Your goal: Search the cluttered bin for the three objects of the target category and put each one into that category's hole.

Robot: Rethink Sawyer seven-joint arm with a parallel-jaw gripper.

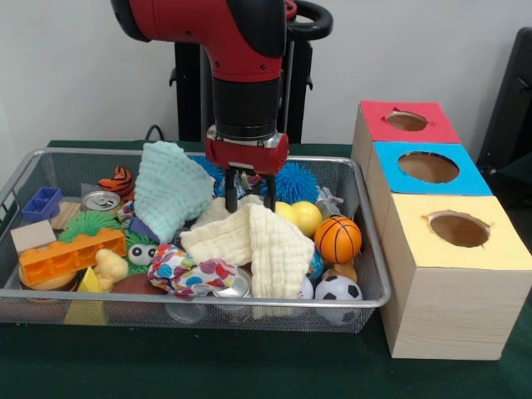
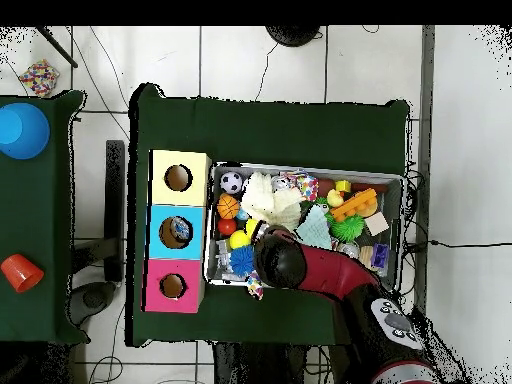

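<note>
Over the wire bin, spread jaws straddle the top of a cream cloth beside the yellow ball

Arm reaches straight down — pincer vertical, its two fingers parted.

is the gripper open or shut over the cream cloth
Open: the gripper shows two fingers apart, tips down at the cream cloth, nothing between them.
</note>
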